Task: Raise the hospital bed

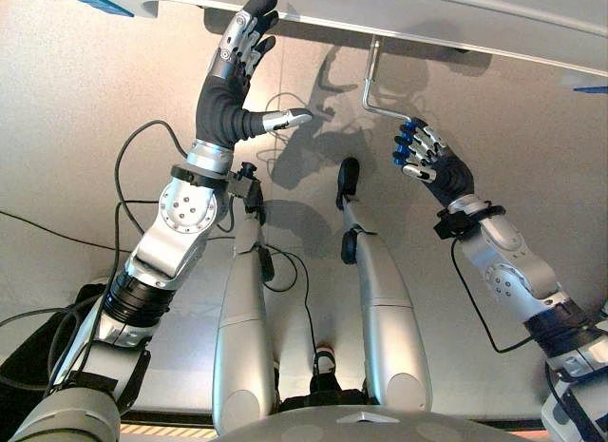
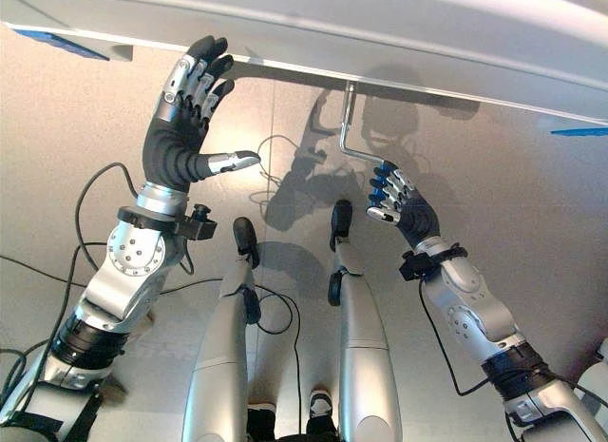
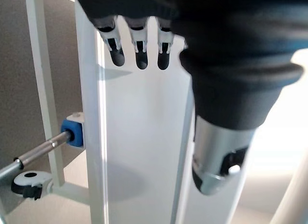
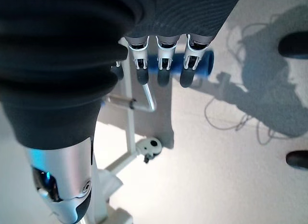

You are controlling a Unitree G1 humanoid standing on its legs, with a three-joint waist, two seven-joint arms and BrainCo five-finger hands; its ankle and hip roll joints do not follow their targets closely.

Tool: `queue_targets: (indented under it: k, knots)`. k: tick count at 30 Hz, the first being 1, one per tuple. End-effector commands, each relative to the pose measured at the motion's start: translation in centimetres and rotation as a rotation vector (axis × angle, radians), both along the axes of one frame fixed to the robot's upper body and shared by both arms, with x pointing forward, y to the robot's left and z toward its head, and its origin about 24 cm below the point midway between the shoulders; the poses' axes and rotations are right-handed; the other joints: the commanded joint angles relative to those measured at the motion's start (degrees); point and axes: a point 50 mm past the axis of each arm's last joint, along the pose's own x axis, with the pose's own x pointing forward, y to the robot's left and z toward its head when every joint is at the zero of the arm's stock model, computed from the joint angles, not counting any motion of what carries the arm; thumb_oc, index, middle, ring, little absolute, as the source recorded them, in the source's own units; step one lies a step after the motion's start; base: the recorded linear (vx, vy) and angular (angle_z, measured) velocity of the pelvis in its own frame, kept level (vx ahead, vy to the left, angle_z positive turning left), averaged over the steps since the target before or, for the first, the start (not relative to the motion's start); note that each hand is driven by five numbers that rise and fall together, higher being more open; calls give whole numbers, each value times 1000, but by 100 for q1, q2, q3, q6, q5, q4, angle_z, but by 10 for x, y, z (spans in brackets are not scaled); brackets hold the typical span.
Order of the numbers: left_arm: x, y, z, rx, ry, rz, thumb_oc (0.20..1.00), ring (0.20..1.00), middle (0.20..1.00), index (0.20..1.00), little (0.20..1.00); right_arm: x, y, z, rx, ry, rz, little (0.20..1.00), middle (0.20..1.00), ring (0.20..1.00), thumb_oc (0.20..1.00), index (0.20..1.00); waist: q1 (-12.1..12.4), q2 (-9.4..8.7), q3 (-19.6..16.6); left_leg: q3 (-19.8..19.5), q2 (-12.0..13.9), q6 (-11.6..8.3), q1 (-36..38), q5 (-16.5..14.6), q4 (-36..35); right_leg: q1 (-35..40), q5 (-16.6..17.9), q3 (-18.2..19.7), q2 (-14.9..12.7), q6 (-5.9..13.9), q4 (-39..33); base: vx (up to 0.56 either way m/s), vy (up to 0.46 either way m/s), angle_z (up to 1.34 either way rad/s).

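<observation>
The blue crank grip (image 4: 197, 61) is largely covered by the right hand (image 1: 425, 155); finger contact cannot be confirmed. The crank shaft's (image 1: 370, 76) upper end disappears under the bed frame (image 1: 427, 14) — itself cut off by the picture's top edge.

The grey floor (image 1: 532, 147) carries the white hospital bed (image 1: 456, 19). A bed caster (image 4: 153, 146) rests on the floor below the bed frame.
</observation>
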Motion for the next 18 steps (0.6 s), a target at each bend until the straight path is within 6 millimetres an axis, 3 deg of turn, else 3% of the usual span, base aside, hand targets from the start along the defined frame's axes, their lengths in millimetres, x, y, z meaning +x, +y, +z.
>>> queue_targets:
  k: [1,11,18]
  knots:
    - [-26,-10,17,-15,-129,-94,1000,1000,1000,1000,1000,4,7,-5,13,23,7,1000,1000,1000,1000,1000,72,-29,-141,9,-103,82,-267,-129,275,293,-61,24,-153,675,-340,6,8,4]
    - [-24,-16,19,-50,-127,-117,1000,1000,1000,1000,1000,20,25,-28,35,107,-25,1000,1000,1000,1000,1000,113,34,-141,37,-109,112,-273,-147,273,263,-56,62,-149,660,-342,1,2,1]
    - [-23,-18,19,-49,-127,-110,1000,1000,1000,1000,1000,21,37,-30,56,114,0,1000,1000,1000,1000,1000,112,38,-141,42,-111,120,-307,-147,279,218,-54,70,-142,666,-336,0,0,0]
